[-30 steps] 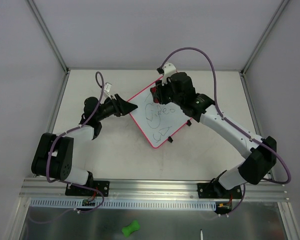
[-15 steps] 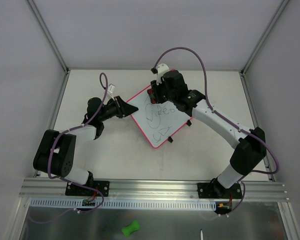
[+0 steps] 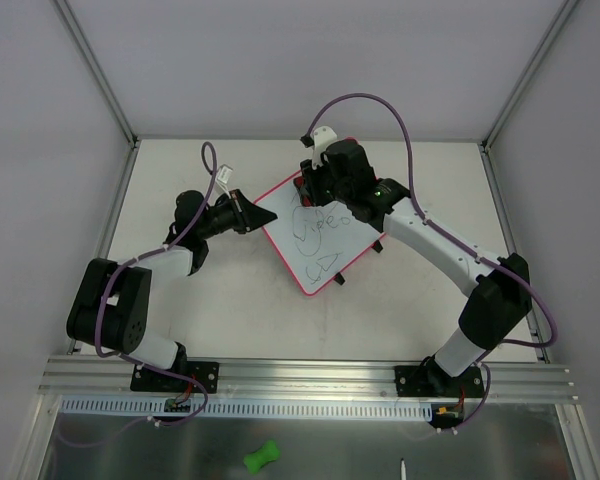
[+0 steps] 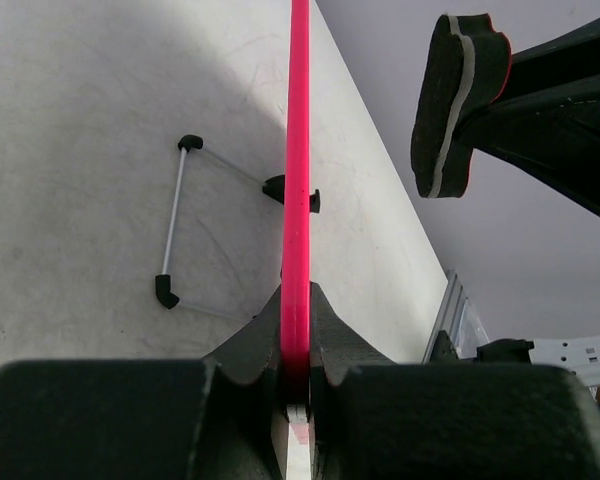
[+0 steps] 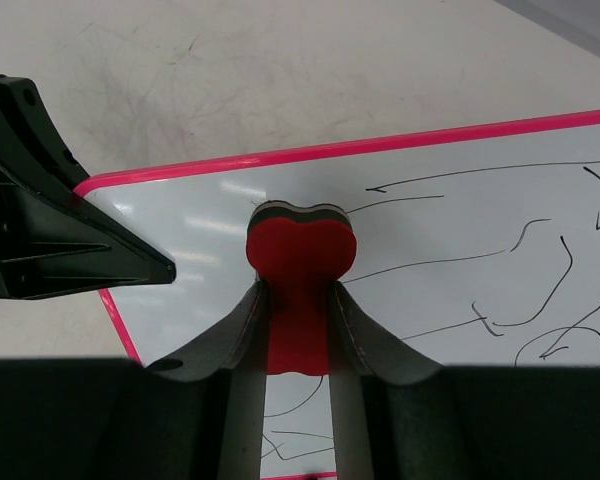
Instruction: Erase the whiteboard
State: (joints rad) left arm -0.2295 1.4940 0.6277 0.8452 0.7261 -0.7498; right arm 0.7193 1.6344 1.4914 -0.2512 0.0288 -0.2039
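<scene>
Left tool (image 4: 295, 345) clamps whiteboard (image 5: 450, 200) frame; right tool (image 5: 298, 330) grips red eraser (image 5: 300, 248), seemingly just off board. Press pad flat, sweep across scribbles (image 3: 318, 228), hold frame steady.

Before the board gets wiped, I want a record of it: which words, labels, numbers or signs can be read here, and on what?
On the whiteboard: dark marker strokes. One row looks like letters in the top view but is too small to read. The right wrist view shows only loose lines.
On the eraser in the right gripper: no text shows.
Elsewhere: nothing readable.
</scene>
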